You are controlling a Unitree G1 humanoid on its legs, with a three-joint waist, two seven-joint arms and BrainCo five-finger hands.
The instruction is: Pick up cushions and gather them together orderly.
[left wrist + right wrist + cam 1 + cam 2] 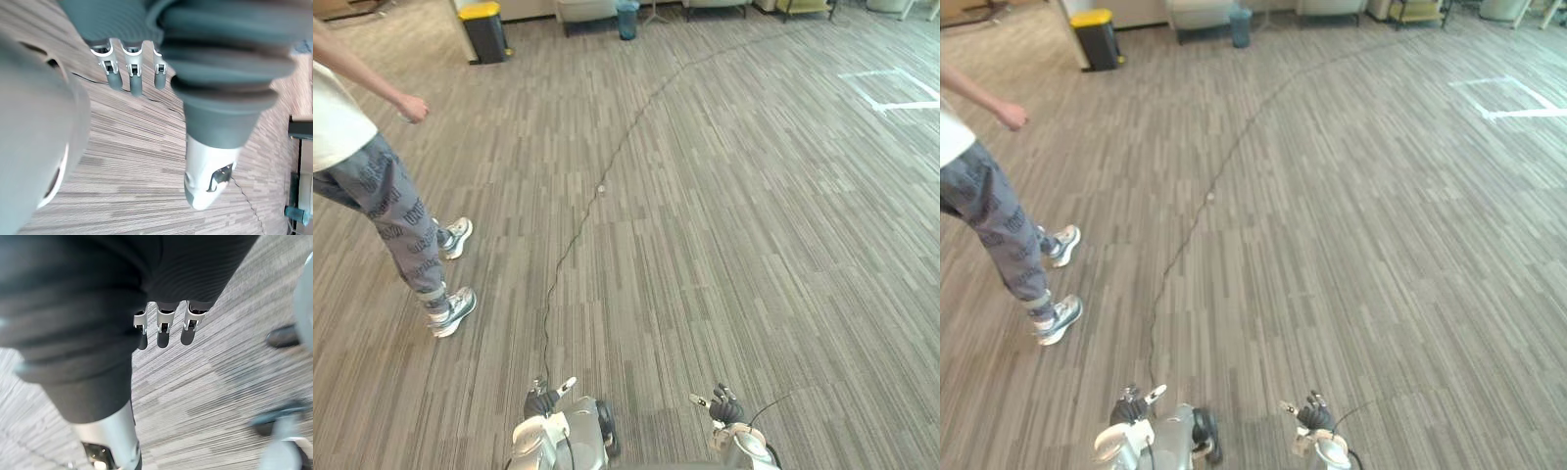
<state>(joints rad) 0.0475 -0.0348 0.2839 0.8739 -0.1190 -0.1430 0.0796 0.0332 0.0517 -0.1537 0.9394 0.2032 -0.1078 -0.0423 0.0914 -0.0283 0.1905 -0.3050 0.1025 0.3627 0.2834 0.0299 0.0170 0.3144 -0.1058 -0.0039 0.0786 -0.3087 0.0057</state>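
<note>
Carpet (724, 225) beneath robot hands (541, 399) (724, 408) (fingers (129, 73) relaxed)

**Bystander and bins on a striped carpet**

A grey-brown striped carpet (754, 245) runs the whole room. On the left stands a person (372, 186) in a white top and grey patterned trousers, one arm held out with the person's hand (411, 108) loosely closed. Their pale sneakers are apart, the near sneaker (453, 311) ahead of the far sneaker (457, 236). At the far left sits a black bin with a yellow lid (486, 31). A small blue wastebasket (626, 18) stands at the far middle, beside pale furniture. White tape lines (896, 93) mark the floor far right. A tiny pale speck (600, 189) lies mid-floor.
</note>
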